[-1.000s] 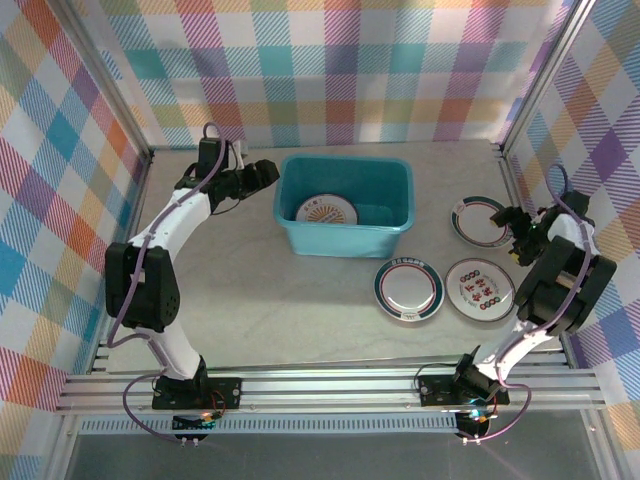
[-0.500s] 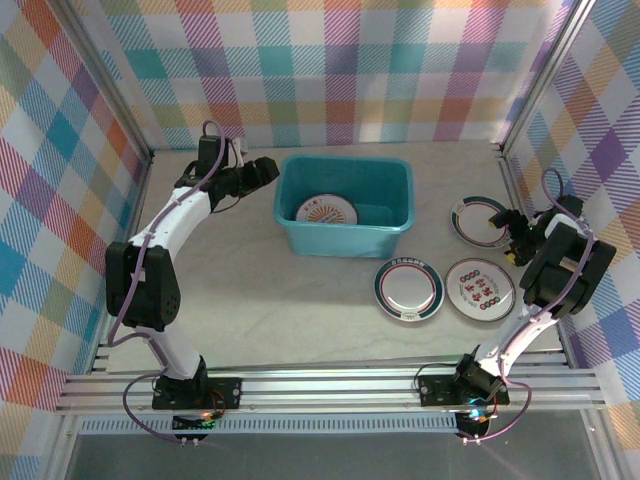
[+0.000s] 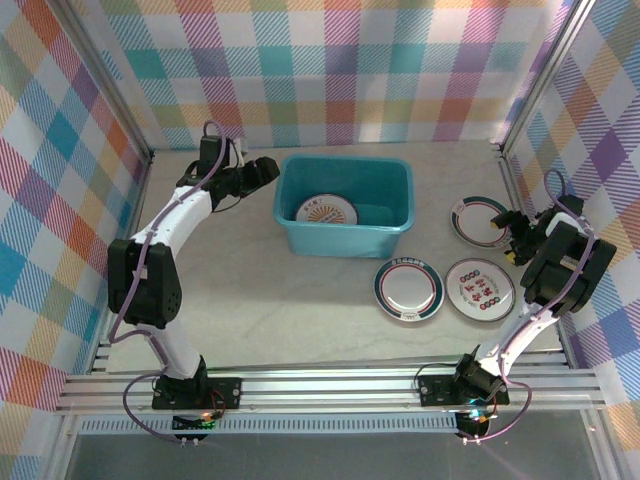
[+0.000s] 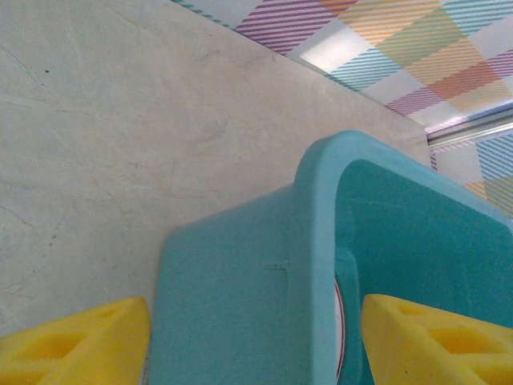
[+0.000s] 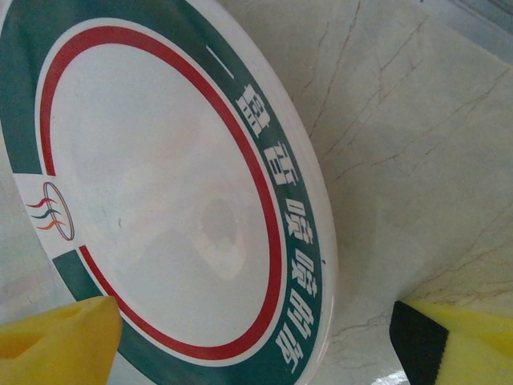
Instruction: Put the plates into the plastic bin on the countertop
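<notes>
On the teal-rimmed plate [image 5: 160, 184], white Chinese characters [image 5: 278, 172]

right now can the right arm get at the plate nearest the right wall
Probably yes: the right pincer sits at the edge of the plate, jaws open either side of its rim, and nothing lies in between.

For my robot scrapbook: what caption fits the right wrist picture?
Open right end effector straddles the rim of a teal-bordered plate on the countertop.
</notes>
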